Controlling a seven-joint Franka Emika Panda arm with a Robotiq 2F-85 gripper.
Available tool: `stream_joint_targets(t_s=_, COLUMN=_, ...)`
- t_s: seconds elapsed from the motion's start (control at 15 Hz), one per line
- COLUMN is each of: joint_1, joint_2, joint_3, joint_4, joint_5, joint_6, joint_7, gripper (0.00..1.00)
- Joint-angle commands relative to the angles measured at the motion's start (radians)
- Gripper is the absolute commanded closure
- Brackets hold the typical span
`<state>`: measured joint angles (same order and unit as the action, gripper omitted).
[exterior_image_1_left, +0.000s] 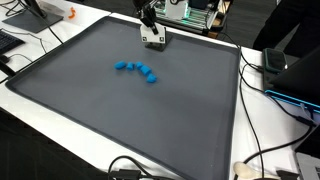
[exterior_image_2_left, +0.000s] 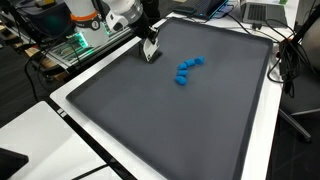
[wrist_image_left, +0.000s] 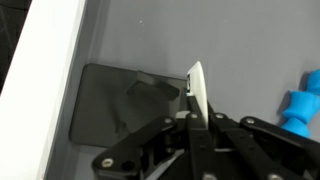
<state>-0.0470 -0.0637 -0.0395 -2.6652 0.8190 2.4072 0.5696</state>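
Note:
My gripper (exterior_image_1_left: 152, 40) is near the far edge of a dark grey mat (exterior_image_1_left: 120, 120), low over its surface. It also shows in an exterior view (exterior_image_2_left: 150, 50). In the wrist view the gripper (wrist_image_left: 195, 125) is shut on a thin white flat piece (wrist_image_left: 197, 92) that stands upright between the fingers. A black plate lies below it on the mat (wrist_image_left: 240, 40). A curved chain of blue blocks (exterior_image_1_left: 135, 69) lies on the mat a short way from the gripper, apart from it. The blue chain also shows in an exterior view (exterior_image_2_left: 187, 70) and at the right edge of the wrist view (wrist_image_left: 300, 105).
The mat lies on a white table (exterior_image_1_left: 260, 120) with a raised rim. Electronics and cables (exterior_image_1_left: 195, 12) stand behind the arm. An orange object (exterior_image_1_left: 70, 14) sits at the back. A laptop (exterior_image_1_left: 300, 75) and cables lie beside the mat.

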Motion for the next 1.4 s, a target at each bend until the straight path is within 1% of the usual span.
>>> stream_joint_targets(t_s=0.0, joint_1=0.005, joint_2=-0.015, joint_3=0.009, joint_4=-0.026, joint_5=0.030, joint_6=0.037, joint_7=0.010, gripper=0.99)
stream_joint_targets(t_s=0.53, joint_1=0.011, joint_2=0.010, joint_3=0.013, joint_4=-0.021, joint_5=0.073, joint_6=0.064, joint_7=-0.009, gripper=0.99)
stream_joint_targets(t_s=0.93, joint_1=0.017, joint_2=0.036, joint_3=0.019, joint_4=-0.016, joint_5=0.078, joint_6=0.083, joint_7=-0.004, gripper=0.99)
stream_joint_targets(t_s=1.33, joint_1=0.022, joint_2=0.049, joint_3=0.025, joint_4=-0.019, joint_5=0.091, joint_6=0.136, joint_7=-0.003, gripper=0.99)
